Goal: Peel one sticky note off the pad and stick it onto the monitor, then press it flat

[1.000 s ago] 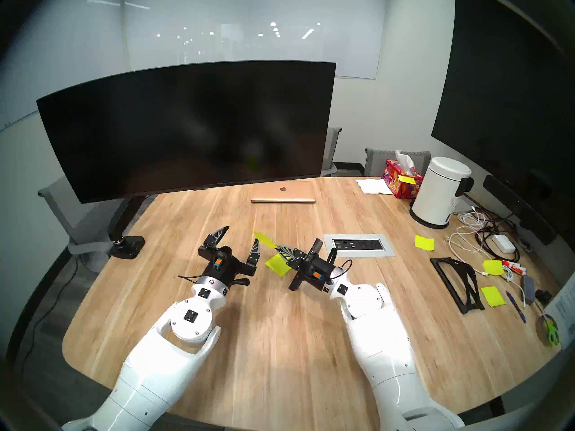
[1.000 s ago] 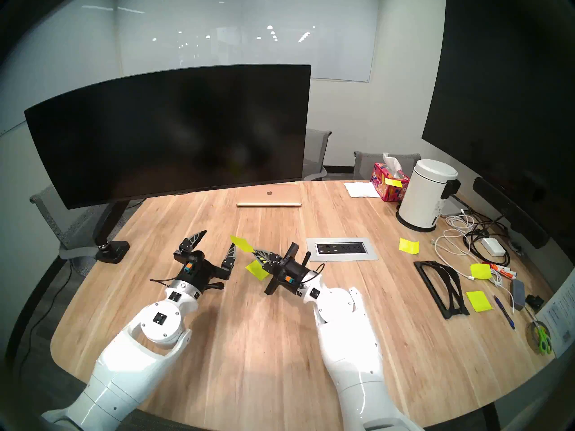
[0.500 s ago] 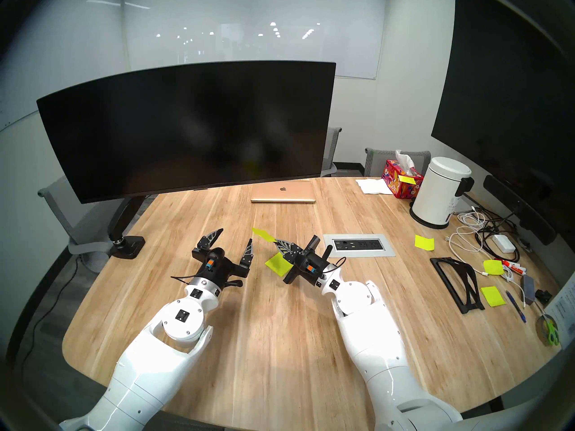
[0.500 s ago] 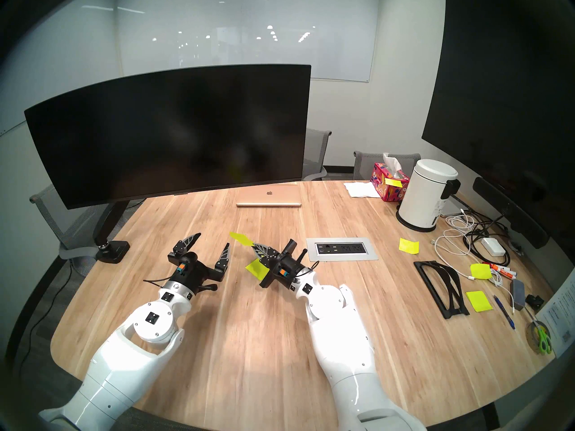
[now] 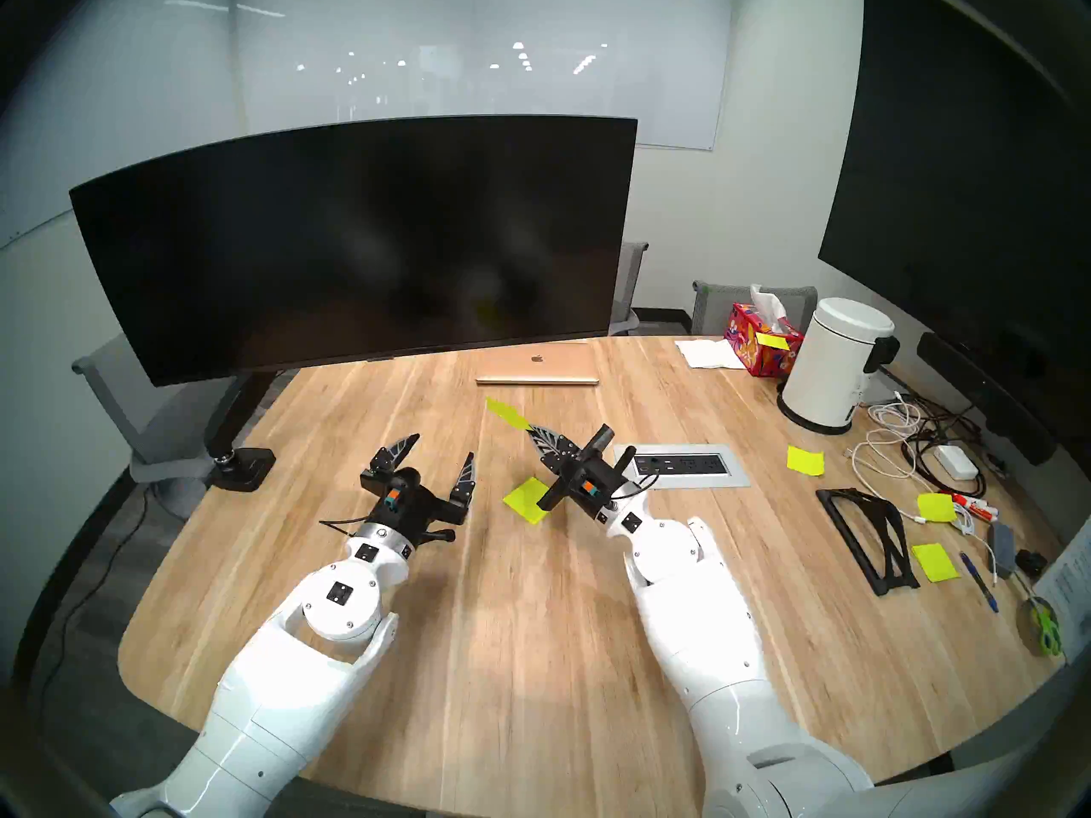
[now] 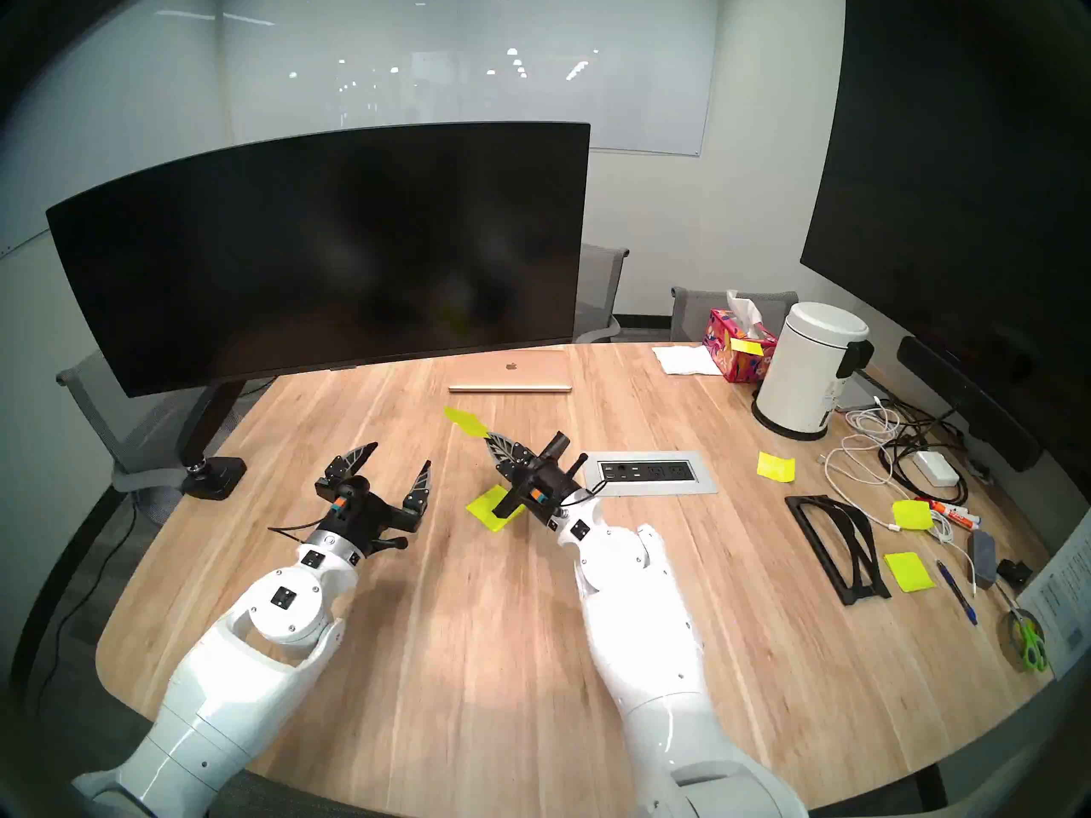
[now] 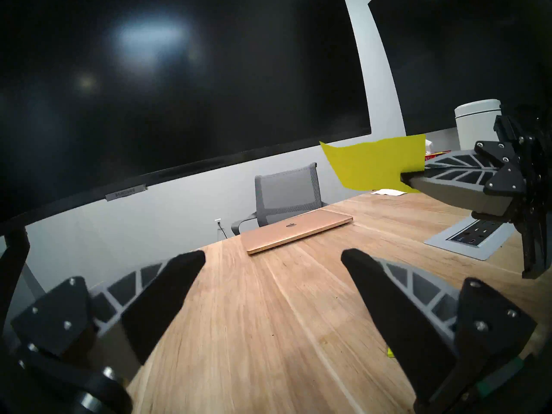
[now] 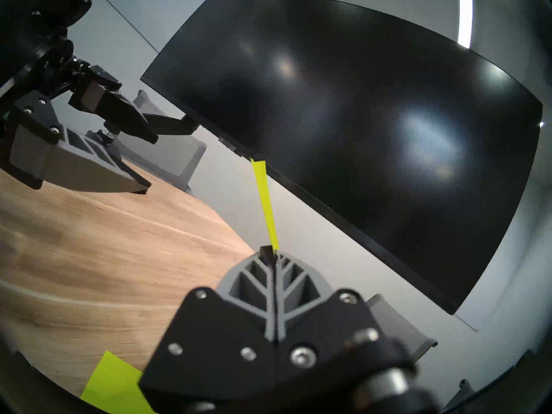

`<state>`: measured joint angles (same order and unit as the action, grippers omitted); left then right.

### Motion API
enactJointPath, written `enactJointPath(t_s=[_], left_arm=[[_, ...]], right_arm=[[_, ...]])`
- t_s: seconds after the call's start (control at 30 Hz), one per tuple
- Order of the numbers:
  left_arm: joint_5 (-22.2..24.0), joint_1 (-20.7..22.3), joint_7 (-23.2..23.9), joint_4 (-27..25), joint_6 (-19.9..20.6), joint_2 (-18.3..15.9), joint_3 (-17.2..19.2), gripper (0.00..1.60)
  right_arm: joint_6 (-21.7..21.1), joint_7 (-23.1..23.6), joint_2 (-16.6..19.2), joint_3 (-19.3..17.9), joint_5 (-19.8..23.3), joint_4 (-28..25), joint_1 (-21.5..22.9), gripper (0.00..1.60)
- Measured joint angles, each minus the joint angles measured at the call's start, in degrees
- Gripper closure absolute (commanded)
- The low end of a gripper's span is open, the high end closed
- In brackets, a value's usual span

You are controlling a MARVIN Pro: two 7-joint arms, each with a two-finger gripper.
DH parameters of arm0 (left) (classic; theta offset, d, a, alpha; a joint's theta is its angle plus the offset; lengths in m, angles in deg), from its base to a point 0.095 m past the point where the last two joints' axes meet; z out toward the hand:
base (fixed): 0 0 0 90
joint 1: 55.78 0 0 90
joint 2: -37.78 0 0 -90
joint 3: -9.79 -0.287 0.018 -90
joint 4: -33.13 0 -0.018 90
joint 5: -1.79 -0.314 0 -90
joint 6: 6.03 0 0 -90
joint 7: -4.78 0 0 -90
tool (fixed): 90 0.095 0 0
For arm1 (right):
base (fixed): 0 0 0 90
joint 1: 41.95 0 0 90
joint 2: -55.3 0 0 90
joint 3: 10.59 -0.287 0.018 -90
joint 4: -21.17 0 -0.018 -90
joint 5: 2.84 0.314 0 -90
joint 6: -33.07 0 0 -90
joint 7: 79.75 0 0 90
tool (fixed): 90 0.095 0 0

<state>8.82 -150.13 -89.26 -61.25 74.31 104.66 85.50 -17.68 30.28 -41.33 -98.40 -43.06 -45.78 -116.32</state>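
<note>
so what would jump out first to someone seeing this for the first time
Probably the neon sticky note pinched in the shut right gripper, held in the air over the table's middle, in front of the monitor. That wide black curved screen fills the far left. Next, the pad lying on the wood under the right gripper, and the left gripper open and empty beside it.

monitor [image 5: 354, 244] behind table [image 5: 531, 622] (left side), laptop [image 5: 537, 367] beneath, pad [image 5: 527, 500] centre
</note>
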Motion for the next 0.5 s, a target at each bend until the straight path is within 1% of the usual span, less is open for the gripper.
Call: enactJointPath(t_s=[0.3, 0.5], left_arm=[[0.77, 0.34, 0.14, 0.60, 0.20, -0.07, 0.25, 0.00], [1.25, 0.83, 0.14, 1.17, 0.21, -0.01, 0.35, 0.00]], right_arm=[[0.14, -3.31, -0.14, 0.44, -0.12, 0.61, 0.24, 1.60], [-0.02, -4.35, -0.43, 0.44, -0.11, 0.50, 0.72, 1.60]])
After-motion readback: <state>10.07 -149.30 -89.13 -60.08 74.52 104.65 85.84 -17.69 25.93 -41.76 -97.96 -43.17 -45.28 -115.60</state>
